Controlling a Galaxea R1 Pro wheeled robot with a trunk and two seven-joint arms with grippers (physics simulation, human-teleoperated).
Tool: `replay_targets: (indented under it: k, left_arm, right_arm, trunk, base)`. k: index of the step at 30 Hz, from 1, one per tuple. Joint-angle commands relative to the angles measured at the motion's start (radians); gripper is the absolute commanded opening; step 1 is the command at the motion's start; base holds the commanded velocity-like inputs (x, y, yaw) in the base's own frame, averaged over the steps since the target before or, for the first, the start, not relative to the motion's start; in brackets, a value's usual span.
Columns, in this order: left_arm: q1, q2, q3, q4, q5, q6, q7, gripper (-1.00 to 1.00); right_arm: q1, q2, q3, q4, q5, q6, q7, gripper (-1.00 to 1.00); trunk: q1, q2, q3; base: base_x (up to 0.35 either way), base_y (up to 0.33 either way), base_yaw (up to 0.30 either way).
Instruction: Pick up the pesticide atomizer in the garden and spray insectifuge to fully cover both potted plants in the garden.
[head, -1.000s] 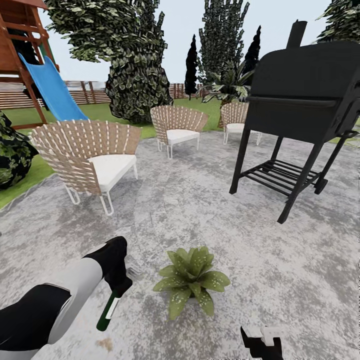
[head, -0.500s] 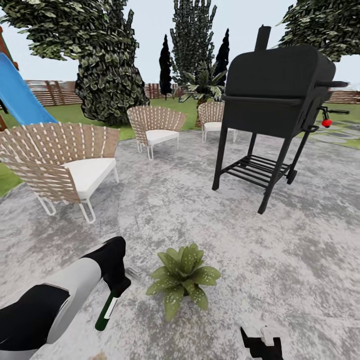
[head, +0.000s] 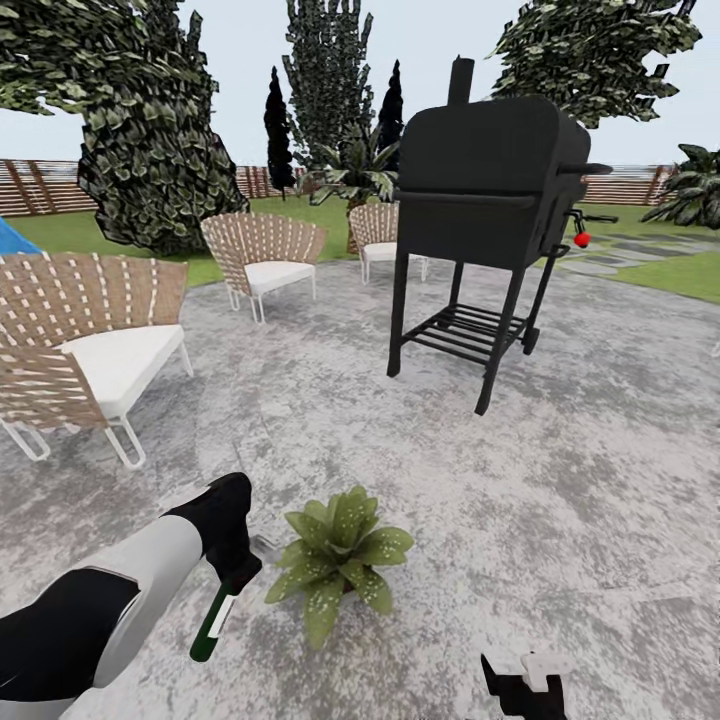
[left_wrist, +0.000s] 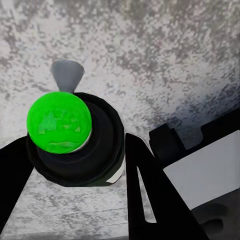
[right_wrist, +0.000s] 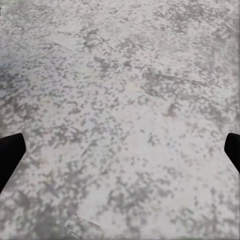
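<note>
The pesticide atomizer (head: 212, 622), a slim dark-green bottle with a white label, hangs head-up and slightly tilted from my left gripper (head: 237, 572), which is shut on its black upper end above the paved patio (head: 560, 500). In the left wrist view the bottle's bright green end (left_wrist: 59, 125) sits between the two black fingers (left_wrist: 145, 190). One potted plant (head: 335, 555), a low rosette of speckled green leaves, stands just right of the bottle. My right gripper (head: 525, 685) is low at the front, and in the right wrist view its fingertips (right_wrist: 11, 152) stand wide apart over bare paving.
A black grill on legs (head: 485, 190) stands beyond the plant to the right. Wicker chairs with white cushions sit at the left (head: 90, 340) and further back (head: 262, 255). Trees, lawn and a brown slatted fence (head: 40, 185) ring the patio.
The camera has swung to the right, so chairs, grill and plant sit further left in view. My left arm and the bottle it holds keep the same pose.
</note>
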Motion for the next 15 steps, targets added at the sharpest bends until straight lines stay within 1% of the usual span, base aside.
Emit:
replay_targets:
  k: [1,6,10,12,15]
  left_arm:
    - [0.0,0.0,0.0,-0.003,-0.008,0.006,-0.01,-1.0]
    - [-0.001,-0.001,0.0,-0.003,-0.008,0.006,-0.01,-1.0]
    - [-0.002,-0.003,0.0,-0.003,-0.008,0.006,-0.01,-1.0]
    - [-0.002,-0.004,0.0,-0.003,-0.008,0.006,-0.01,-1.0]
    - [-0.002,-0.005,0.0,-0.003,-0.008,0.006,-0.01,-1.0]
  right_arm:
    - [-0.001,0.0,0.003,0.001,-0.011,-0.003,0.009,1.0]
    - [-0.001,0.0,0.003,0.001,-0.011,-0.003,0.009,1.0]
    - [-0.001,0.0,0.003,0.001,-0.011,-0.003,0.008,1.0]
    - [-0.001,0.0,0.003,0.001,-0.011,-0.003,0.009,1.0]
    - [-0.001,0.0,0.003,0.001,-0.011,-0.003,0.009,1.0]
  trunk:
    - [0.0,0.0,-0.001]
    - [0.0,0.0,-0.001]
    - [0.0,0.0,-0.001]
    - [0.0,0.0,-0.001]
    - [0.0,0.0,-0.001]
  base:
    - [0.0,0.295,-0.075]
    - [0.006,0.304,-0.011]
    - [0.075,0.305,0.0]
    - [0.105,0.305,-0.106]
    - [0.11,0.305,-0.223]
